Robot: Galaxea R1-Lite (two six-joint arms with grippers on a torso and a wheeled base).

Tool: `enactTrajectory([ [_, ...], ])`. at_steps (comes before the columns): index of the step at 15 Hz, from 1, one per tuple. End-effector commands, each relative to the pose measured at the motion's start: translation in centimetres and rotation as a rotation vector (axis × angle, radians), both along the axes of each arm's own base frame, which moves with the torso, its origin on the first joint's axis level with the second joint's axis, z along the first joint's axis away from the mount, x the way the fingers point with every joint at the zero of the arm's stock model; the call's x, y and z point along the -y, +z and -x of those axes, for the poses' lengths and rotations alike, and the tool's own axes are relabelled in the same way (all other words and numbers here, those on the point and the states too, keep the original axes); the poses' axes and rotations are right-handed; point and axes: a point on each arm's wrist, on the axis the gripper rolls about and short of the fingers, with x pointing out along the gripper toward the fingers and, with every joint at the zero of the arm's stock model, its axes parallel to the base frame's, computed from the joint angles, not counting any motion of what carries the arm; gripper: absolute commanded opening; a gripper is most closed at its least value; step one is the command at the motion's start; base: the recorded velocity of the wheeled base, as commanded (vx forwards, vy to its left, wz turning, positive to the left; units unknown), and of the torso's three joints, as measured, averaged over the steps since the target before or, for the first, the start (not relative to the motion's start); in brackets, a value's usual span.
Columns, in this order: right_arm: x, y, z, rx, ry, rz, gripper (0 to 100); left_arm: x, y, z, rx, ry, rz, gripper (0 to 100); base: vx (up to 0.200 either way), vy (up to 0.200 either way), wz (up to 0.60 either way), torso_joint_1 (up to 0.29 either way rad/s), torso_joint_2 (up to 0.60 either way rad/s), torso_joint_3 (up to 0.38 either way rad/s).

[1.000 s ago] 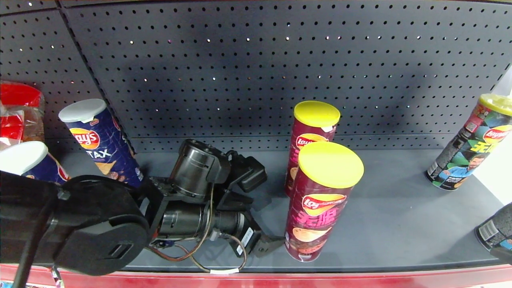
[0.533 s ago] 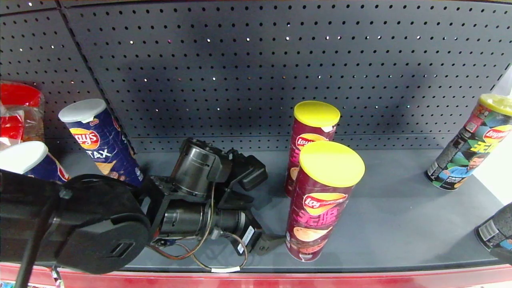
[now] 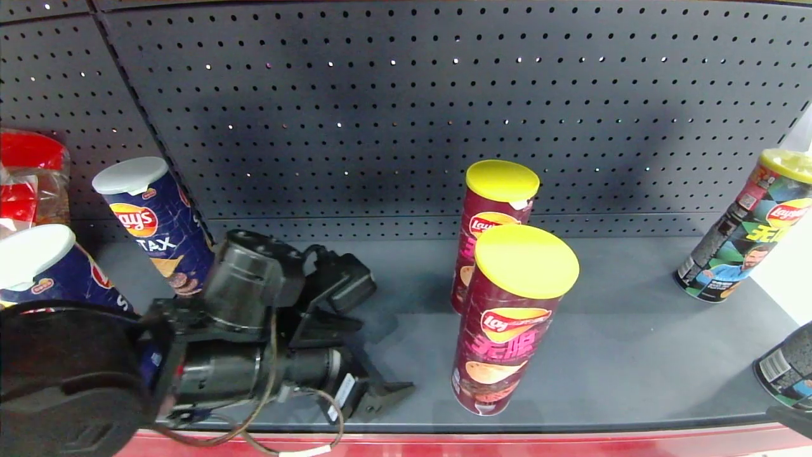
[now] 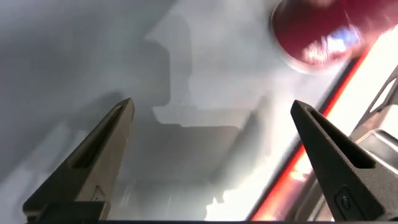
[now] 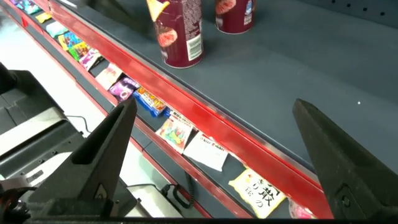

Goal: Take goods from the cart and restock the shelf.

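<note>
Two maroon chip cans with yellow lids stand upright mid-shelf, the front can near the edge and the rear can right behind it. My left gripper lies low over the shelf, to the left of the front can and apart from it, open and empty. In the left wrist view the left gripper frames bare shelf, with the front can blurred beyond. My right gripper is open and empty, off the shelf's red front edge, looking at both cans.
Two blue cans with white lids stand at the left, red packets beyond them. A multicoloured can stands at the right, another dark can at the right edge. A perforated back panel closes the shelf.
My left arm has drawn back to the left, so its lower fingertip no longer sits against the front maroon can's base. The cans have not moved.
</note>
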Motion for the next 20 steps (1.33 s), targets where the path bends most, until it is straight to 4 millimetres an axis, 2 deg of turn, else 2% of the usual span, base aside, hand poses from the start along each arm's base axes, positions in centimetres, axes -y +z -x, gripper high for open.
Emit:
enactTrajectory([
  [1,0.2,-0.1,0.0,0.008,-0.052,0.005,100,-8.7,3.3,6.8,0.159,0.186,0.108,100,0.0,0.0,0.0,0.0,0.0,0.0],
  [2,0.2,-0.1,0.0,0.012,-0.079,0.006,100,-10.5,4.0,8.5,0.212,0.273,0.104,100,0.0,0.0,0.0,0.0,0.0,0.0],
  [3,0.4,0.2,-0.1,0.024,-0.152,0.011,100,-13.4,4.8,11.9,0.277,0.441,0.075,100,0.0,0.0,0.0,0.0,0.0,0.0],
  [4,0.4,0.2,-0.1,0.027,-0.193,0.014,100,-14.5,4.8,13.6,0.288,0.487,0.063,100,0.0,0.0,0.0,0.0,0.0,0.0],
  [5,0.7,0.0,0.0,0.04,-0.265,0.019,100,-16.6,4.1,17.5,0.273,0.54,0.035,100,0.0,0.0,0.0,0.0,0.0,0.0],
  [7,1.1,-0.8,0.9,0.064,-0.344,0.019,100,-18.2,2.4,21.3,0.242,0.591,0.002,100,0.0,0.0,0.0,0.0,0.0,0.0],
  [8,1.4,-1.5,1.6,0.069,-0.378,0.024,100,-18.5,1.6,22.4,0.258,0.623,0.01,100,0.0,0.0,0.0,0.0,0.0,0.0],
  [11,2.1,-2.4,3.9,0.034,-0.411,0.045,100,-18.6,-0.1,24.4,0.273,0.744,0.007,100,0.0,0.0,0.0,0.0,0.0,0.0],
  [13,2.2,-2.4,4.4,-0.011,-0.545,0.064,100,-18.1,-1.8,25.2,0.244,0.898,0.03,100,0.0,0.0,0.0,0.0,0.0,0.0],
  [14,1.9,-2.9,4.6,-0.036,-0.699,0.053,100,-17.3,-3.8,25.8,0.208,1.04,0.021,100,0.0,0.0,0.0,0.0,0.0,0.0],
  [15,1.7,-3.8,4.8,-0.043,-0.781,0.049,100,-17.1,-4.7,25.9,0.183,1.055,0.025,100,0.0,0.0,0.0,0.0,0.0,0.0],
  [16,1.5,-4.9,5.0,-0.038,-0.823,0.046,100,-17.1,-4.6,25.7,0.186,1.028,0.07,100,0.0,0.0,0.0,0.0,0.0,0.0],
  [17,1.5,-6.2,4.8,-0.025,-0.826,0.019,100,-17.1,-4.4,24.3,0.289,0.975,0.178,100,0.0,0.0,0.0,0.0,0.0,0.0],
  [18,1.5,-6.3,4.2,0.043,-0.827,-0.039,100,-17.1,-5.6,22.8,0.375,0.956,0.223,100,0.0,0.0,0.0,0.0,0.0,0.0],
  [20,1.4,-6.6,3.7,0.124,-0.765,-0.085,100,-17.2,-6.0,21.8,0.502,0.942,0.307,100,0.0,0.0,0.0,0.0,0.0,0.0],
])
